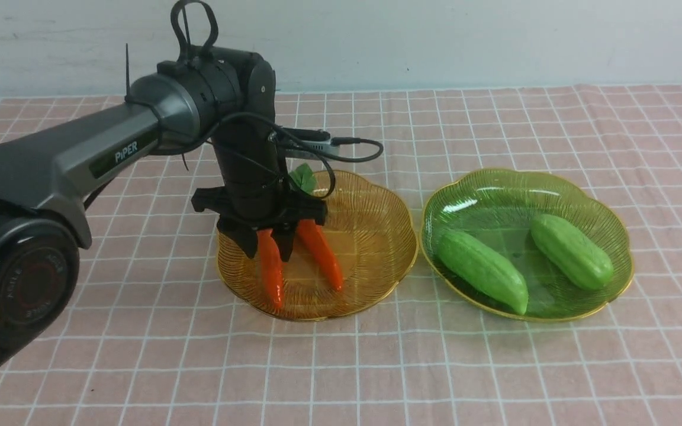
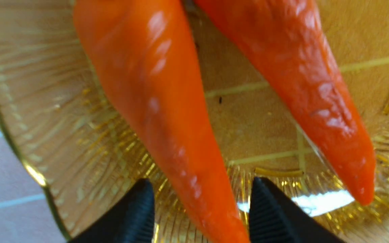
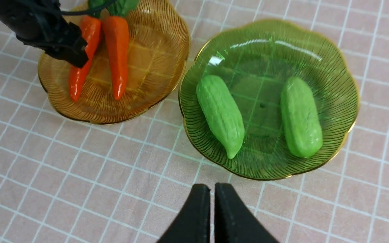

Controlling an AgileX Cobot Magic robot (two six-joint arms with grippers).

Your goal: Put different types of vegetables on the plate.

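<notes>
My left gripper (image 1: 270,248) hangs over the amber plate (image 1: 376,236), jaws parted, one finger on each side of the left carrot (image 1: 271,272). In the left wrist view the carrot (image 2: 167,135) runs between my two fingertips (image 2: 130,216) with a gap on either side, so I am straddling it, not clamping it. The right carrot (image 1: 323,254) lies just beside it on the same plate, the two spreading apart toward their tips, which point to 6 o'clock in the front view. A green leaf (image 1: 303,177) shows behind my wrist at the plate's 12 o'clock side.

At 3 o'clock from the amber plate sits the green plate (image 1: 613,236), rims nearly touching. It holds two cucumbers, apart from each other: the left cucumber (image 1: 483,271) and the right cucumber (image 1: 572,251), both slanting toward 5 o'clock.

My right gripper (image 3: 212,216) is closed, fingers pressed together on nothing, above the checked pink cloth (image 3: 79,189) near the green plate (image 3: 343,84).
</notes>
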